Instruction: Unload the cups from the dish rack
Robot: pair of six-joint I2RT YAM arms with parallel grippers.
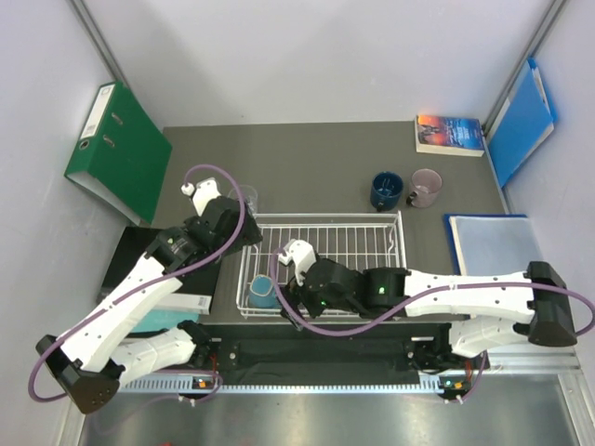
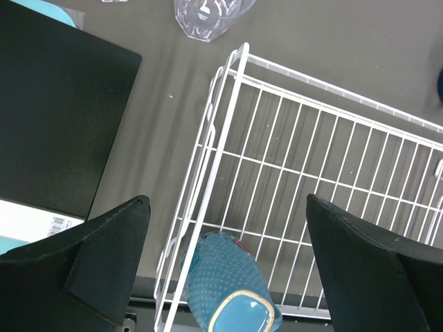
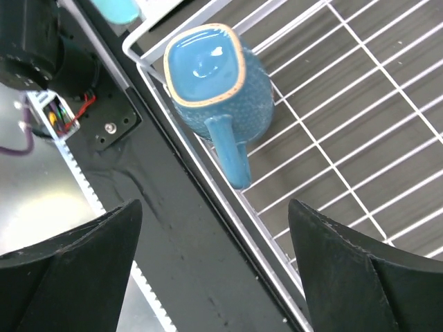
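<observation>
Well, only one cup is left inside: a teal mug (image 3: pixel 214 83) sits in the near-left corner of the dish rack (image 1: pixel 363 243), close against the wire wall, its handle pointing in over the grid. A tan-edged, glossy blue end faces up; I cannot tell whether that is its mouth or its foot.

Just to the right of it hangs the right gripper (image 3: pixel 212 204). Its two black fingers are spread wide with nothing between them but the view down onto the mug's handle and the rack's near wall; they do not touch the mug.

The left gripper (image 2: pixel 227 200) hangs over the rack's left wall, its fingers also spread far apart and holding nothing.

Outside the rack, a clear tumbler (image 1: pixel 246 197) stands on the grey table (image 1: pixel 316 167) just beyond the far-left corner. Past the far-right corner, a navy mug (image 1: pixel 386 190) and a pink mug (image 1: pixel 426 186) stand close side by side, well apart from the teal one.

Further out, a black pad (image 1: pixel 125 265) lies on the left of the rack, a green binder (image 1: pixel 119 151) leans at the far left, a book (image 1: pixel 450 134) lies at the far right, and a blue folder (image 1: pixel 521 121) stands against the right wall.
</observation>
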